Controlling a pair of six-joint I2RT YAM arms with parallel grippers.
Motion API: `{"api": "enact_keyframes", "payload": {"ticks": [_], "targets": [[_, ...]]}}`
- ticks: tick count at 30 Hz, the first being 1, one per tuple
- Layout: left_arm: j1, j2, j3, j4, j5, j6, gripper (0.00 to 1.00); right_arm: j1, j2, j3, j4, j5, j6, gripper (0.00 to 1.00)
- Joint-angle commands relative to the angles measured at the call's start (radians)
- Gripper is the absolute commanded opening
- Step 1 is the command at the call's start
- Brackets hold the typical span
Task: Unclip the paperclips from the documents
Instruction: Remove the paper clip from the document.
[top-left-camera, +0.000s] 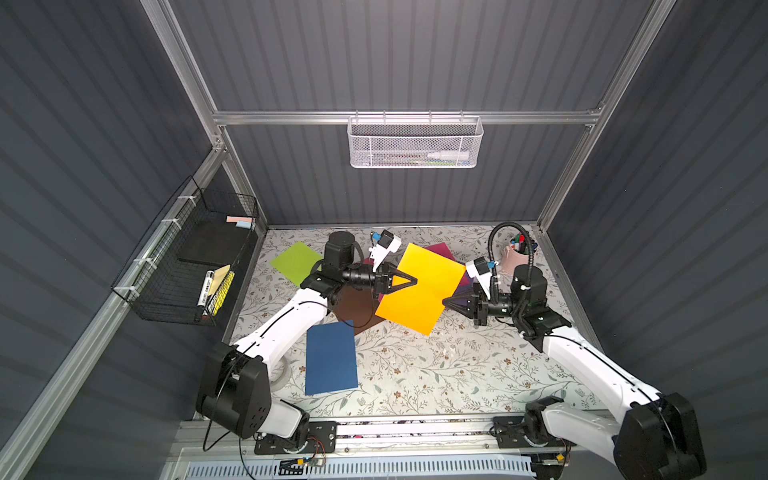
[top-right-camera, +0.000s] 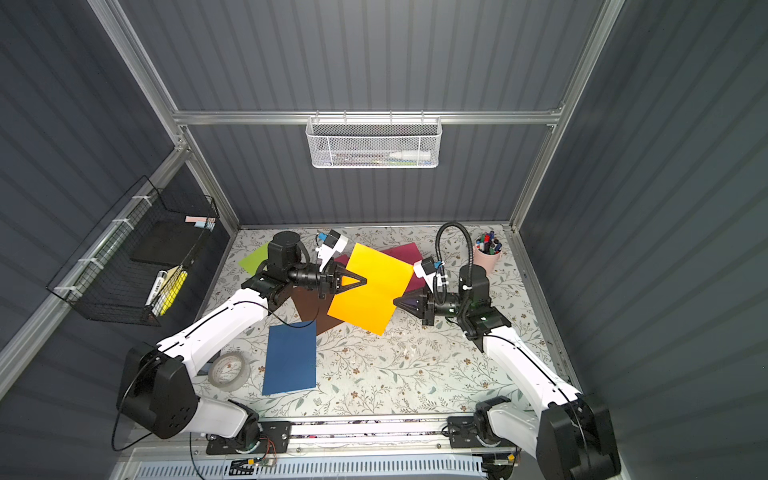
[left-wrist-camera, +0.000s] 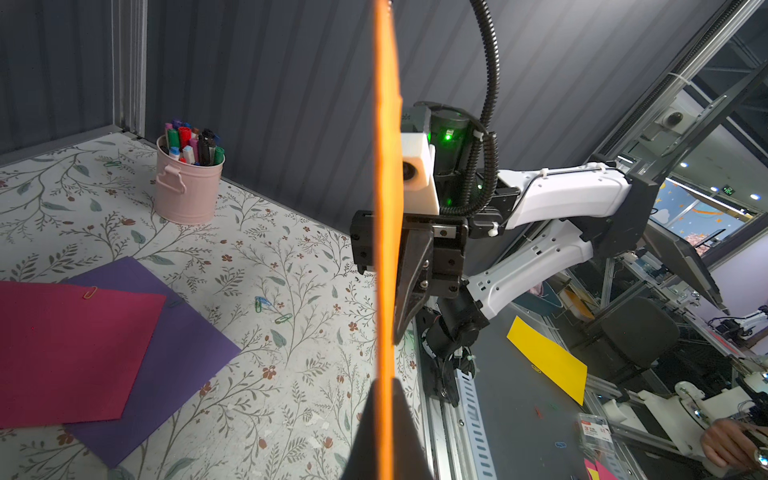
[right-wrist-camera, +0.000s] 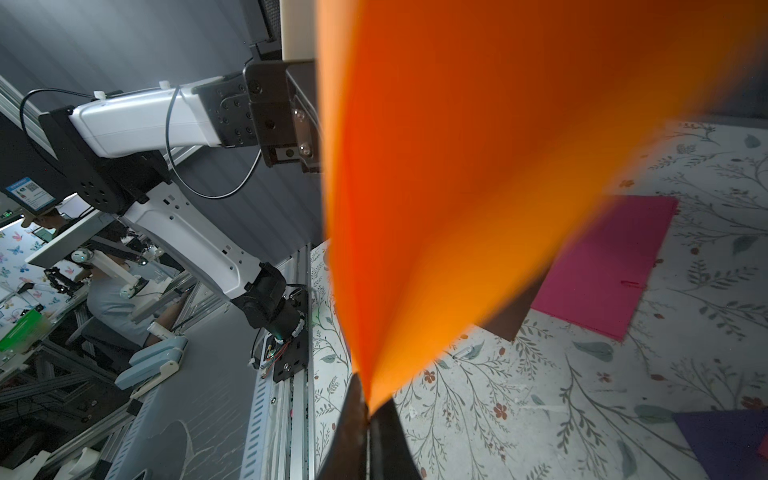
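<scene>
Both of my tools are clamped on one thing, a flat orange sheet of paper (top-left-camera: 424, 299) that hangs tilted between my arms, clear of the floral-patterned surface (top-left-camera: 457, 365). My left tool (top-left-camera: 413, 281) is pinched tight on one side edge. Its wrist view shows the paper (left-wrist-camera: 386, 166) edge-on, running straight out from between the closed black fingers (left-wrist-camera: 365, 436). My right tool (top-left-camera: 444, 302) is squeezed onto the opposite edge, about midway along it, and in its wrist view the sheet (right-wrist-camera: 457, 166) fans up from the pinch (right-wrist-camera: 368, 411). A dark brown sheet (top-left-camera: 357, 307) lies partly under the orange sheet on my left arm's side. A navy blue sheet (top-left-camera: 331, 357) lies flat nearer my base than the orange sheet, close to the brown sheet's corner. A lime green sheet (top-left-camera: 295, 262) shows beyond my left arm, well apart from the orange sheet. In the left wrist view a magenta sheet (left-wrist-camera: 70, 349) overlaps a purple sheet (left-wrist-camera: 178, 361) and carries a small pinkish wire paperclip (left-wrist-camera: 89, 292) on its edge. A loose blue paperclip (left-wrist-camera: 262, 300) and a loose green paperclip (left-wrist-camera: 283, 319) lie on the bare surface between the purple sheet and the orange sheet. A pink metal bucket of marker pens (left-wrist-camera: 187, 191) stands farther from the orange sheet, by the back wall.
</scene>
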Motion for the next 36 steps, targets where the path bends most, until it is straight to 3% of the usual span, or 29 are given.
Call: {"api": "enact_keyframes", "payload": {"ticks": [1,36], "targets": [[0.028,0.004,0.044,-0.015,-0.015,0.035,0.0,-0.021,-0.01,-0.003,-0.078,0.004,-0.033,0.03],[0.059,-0.02,0.035,-0.025,0.008,0.06,0.0,-0.069,0.026,0.019,-0.154,-0.012,-0.048,0.08]]}}
